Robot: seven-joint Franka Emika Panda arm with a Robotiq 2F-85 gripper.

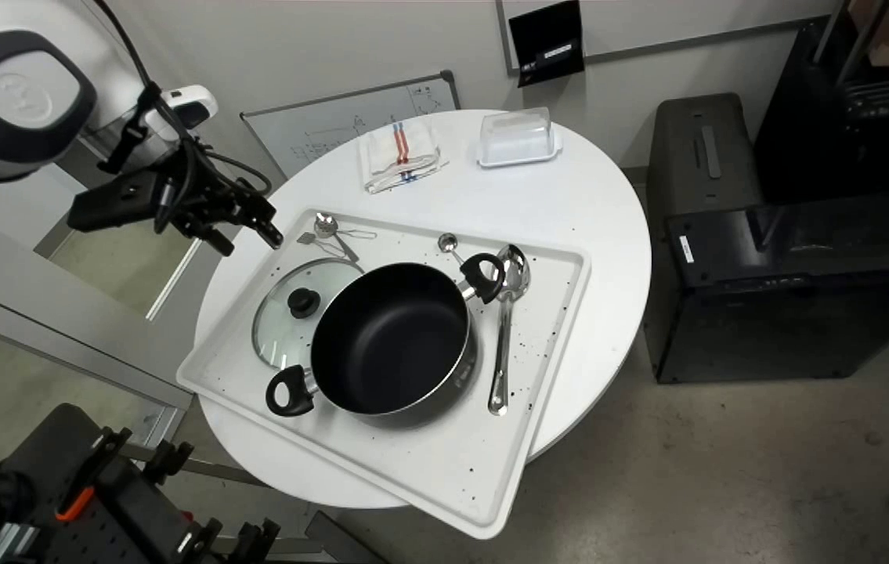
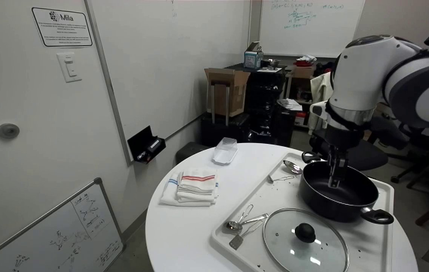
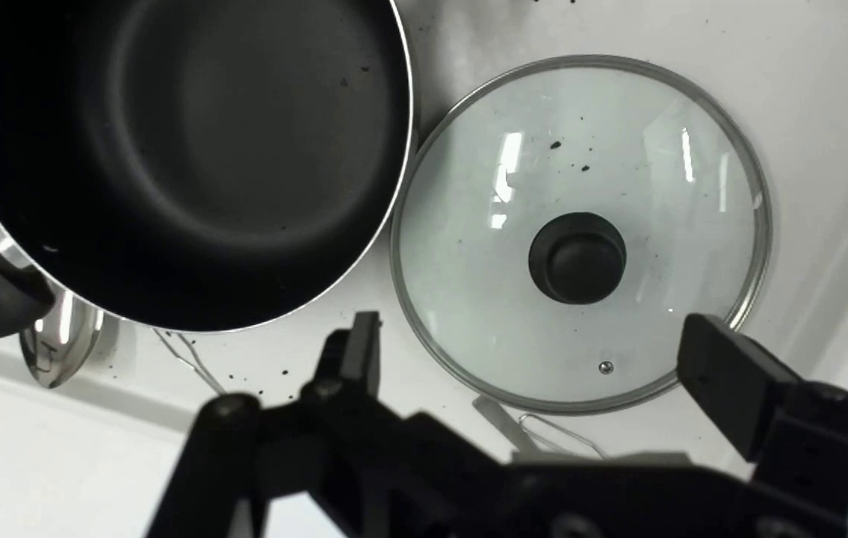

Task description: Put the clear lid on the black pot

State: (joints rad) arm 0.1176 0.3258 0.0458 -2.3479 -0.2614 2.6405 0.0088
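1. Black pot (image 1: 391, 338): one, uncovered.
2. Clear lid (image 3: 580, 179): one, knob (image 3: 577, 258) up, on the tray (image 1: 444, 478) just beside the pot.
3. Gripper (image 3: 539, 359): empty, fingers (image 3: 730, 381) spread wide, higher than the pot.
4. Likely step, knob grasp: centre over it, descend straight, pinch squarely, lift clear of the pot before shifting across.
5. Tray: white, dark-specked, beneath pot; large spoon (image 1: 502, 337) across the pot from the lid.
6. Round table (image 1: 608, 219): white; folded towels (image 1: 402, 155), well apart from the pot.
7. Whiteboard (image 2: 67, 230): at wall (image 2: 40, 162), beyond towels from pot.
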